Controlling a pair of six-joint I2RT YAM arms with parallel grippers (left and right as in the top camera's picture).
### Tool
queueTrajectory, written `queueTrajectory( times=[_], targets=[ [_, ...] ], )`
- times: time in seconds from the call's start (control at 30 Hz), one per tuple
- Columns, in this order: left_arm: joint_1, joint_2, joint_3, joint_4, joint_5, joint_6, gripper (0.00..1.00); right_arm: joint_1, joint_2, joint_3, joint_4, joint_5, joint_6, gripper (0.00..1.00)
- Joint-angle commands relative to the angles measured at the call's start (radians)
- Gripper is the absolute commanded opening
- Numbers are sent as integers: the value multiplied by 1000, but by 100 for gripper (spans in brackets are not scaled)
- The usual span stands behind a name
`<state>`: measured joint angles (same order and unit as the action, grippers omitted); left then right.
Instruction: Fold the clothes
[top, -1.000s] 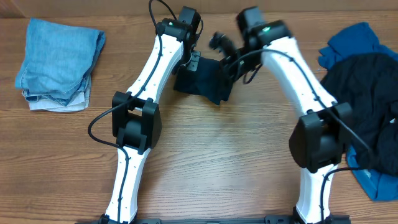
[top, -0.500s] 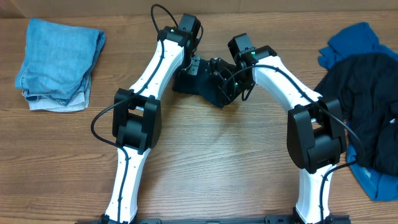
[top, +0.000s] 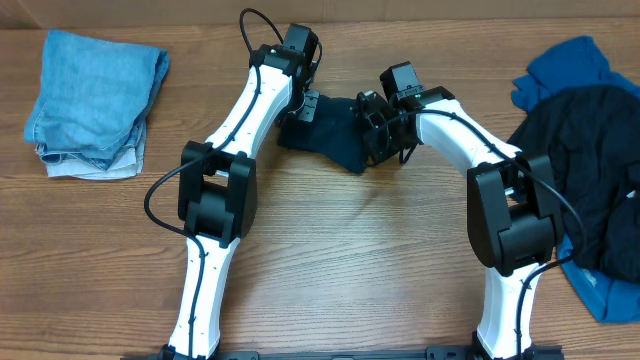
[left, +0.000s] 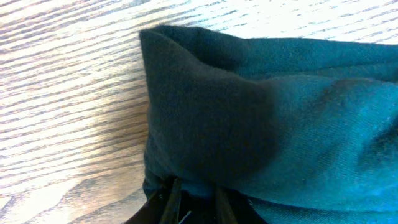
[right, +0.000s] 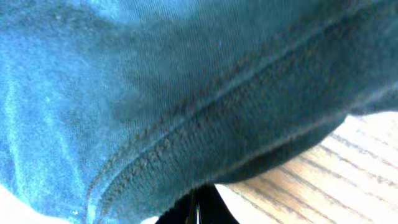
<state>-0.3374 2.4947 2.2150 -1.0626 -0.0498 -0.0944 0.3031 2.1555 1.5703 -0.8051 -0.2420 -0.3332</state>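
AT THE TABLE: my two grippers meet at a dark navy shirt (top: 335, 135) bunched on the far middle of the wooden table (top: 350, 250), one at each end of it.

My left gripper (top: 305, 105) reaches in at the shirt's left edge. In the left wrist view the left gripper (left: 193, 186) shows only its two dark fingertips (left: 169, 198) at the bottom of the frame. They stand a little apart, with a thick rolled fold of the shirt (left: 249, 106) bulging right over them. The cloth touches both tips. Whether they pinch it or merely rest against it, I cannot tell.

My right gripper (top: 372, 120) comes in from the opposite side, at the shirt's right edge. Seen from the right wrist, the right gripper (right: 198, 202) has its fingers pressed together, with no gap between them. A stitched hem of the shirt (right: 205, 124) hangs directly above the tips and touches them, and bare wood shows beneath the cloth at lower right. I cannot make out whether any fabric is caught between the closed fingers.

Well apart from both tools, a black garment (top: 590, 160) lies heaped over a bright blue one (top: 565, 70) at the table's right edge. A folded stack of pale denim-like cloth (top: 95, 100) sits at the far left corner.
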Motion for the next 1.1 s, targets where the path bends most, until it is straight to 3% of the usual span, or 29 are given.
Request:
queueTrajectory(
  times=[0.0,0.07,0.13,0.17,0.23,0.3,0.33,0.37,0.53,0.7,0.8,0.93,1.0,1.07],
  targets=[
    [10,3,76,-10,-1,20,31,-2,-35,116,-62,6,25,4],
    [10,3,185,-41,-2,20,43,-2,-59,220,-120,7,24,4],
    [10,3,280,-70,-2,20,68,-2,-61,297,-144,6,31,4],
    [10,3,300,-72,-2,20,75,-2,-61,314,-139,6,50,4],
    [10,3,306,-66,0,19,74,-2,-61,320,-107,6,66,4],
    [10,4,274,-50,21,20,50,-2,-57,298,-62,6,66,4],
    [10,4,258,-40,33,20,44,-2,-51,292,-51,6,66,4],
    [10,4,219,-13,45,19,44,-2,-39,281,-33,6,66,4],
    [10,4,41,111,46,21,51,-2,84,280,-30,7,66,4],
    [12,4,-1,163,39,46,57,-23,183,279,-48,24,77,4],
    [16,3,30,162,35,85,61,-24,184,284,-32,23,103,4],
    [19,3,178,80,-76,88,65,-24,182,352,-51,5,129,5],
    [19,3,296,-8,-110,88,70,-23,182,433,-93,5,183,5],
    [26,3,386,-101,-111,87,80,-23,182,526,-143,4,228,9]
  ],
)
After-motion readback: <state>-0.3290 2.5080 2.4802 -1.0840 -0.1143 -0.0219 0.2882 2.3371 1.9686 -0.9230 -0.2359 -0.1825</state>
